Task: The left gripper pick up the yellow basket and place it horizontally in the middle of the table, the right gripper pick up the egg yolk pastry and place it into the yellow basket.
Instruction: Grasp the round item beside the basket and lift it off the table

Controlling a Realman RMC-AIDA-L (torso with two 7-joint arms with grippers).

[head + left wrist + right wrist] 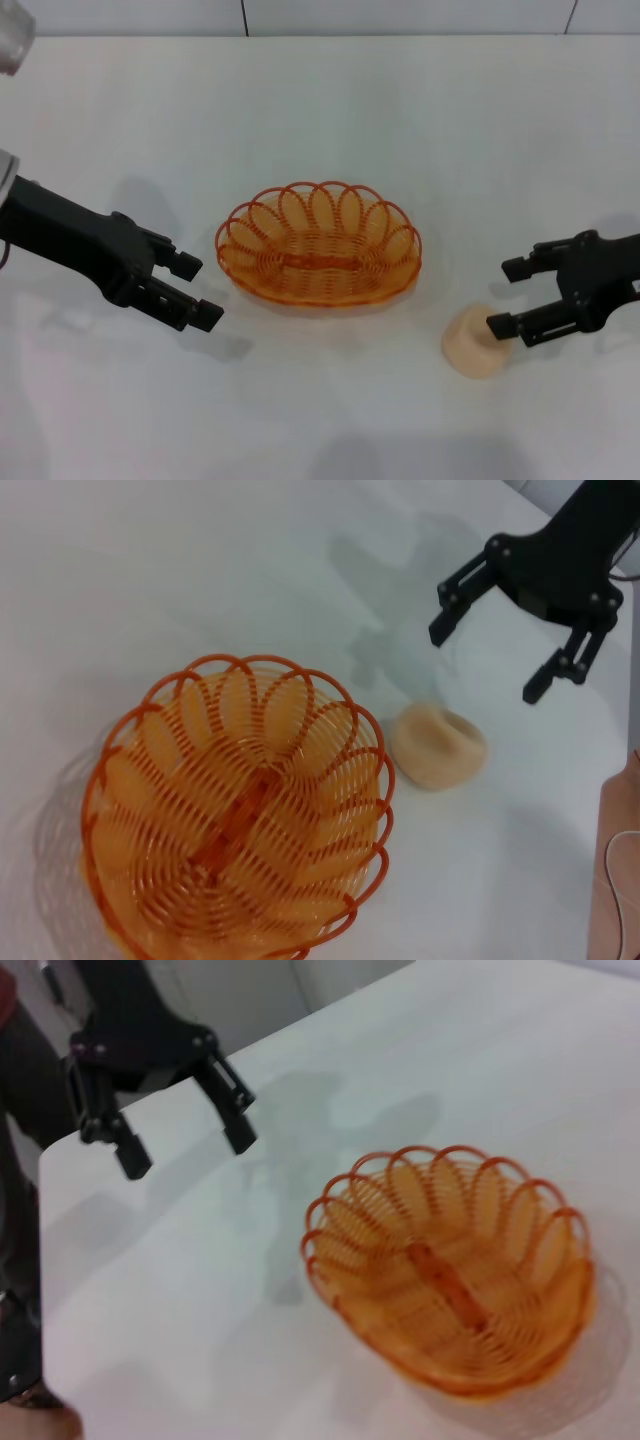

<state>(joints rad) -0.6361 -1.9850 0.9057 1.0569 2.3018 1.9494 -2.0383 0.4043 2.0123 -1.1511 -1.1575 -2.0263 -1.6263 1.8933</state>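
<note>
- Oval orange-yellow wire basket (319,247) with looped, scalloped rim and a translucent look, lying flat with its long axis crosswise near the middle of the plain white, smooth tabletop (330,110); nothing inside.
- Fine ribs running from the rim loops down to a darker solid spine along the floor of the basket (236,815); same ribbing and spine plain from the other wrist (455,1275).
- Black two-fingered left gripper (196,291) on a matte black arm, fingers apart and holding nothing, hovering just beside the near left end of the basket, clear of the rim.
- From the right wrist, that same left claw (183,1138) seen farther off, blocky fingers spread, basket well to its side.
- Black two-fingered right gripper (507,297) on its black arm, fingers spread wide, gripping nothing.
- Small round pale beige-peach egg yolk pastry (475,343), dome-shaped with a slightly lumpy surface, resting on the table at the tip of the right gripper's nearer finger; touching or merely overlapping, cannot tell.
- From the left wrist, the pastry (438,744) soft and dimpled on top, just beside the basket rim but apart from it, with the right gripper (486,659) above and beyond it, open.
</note>
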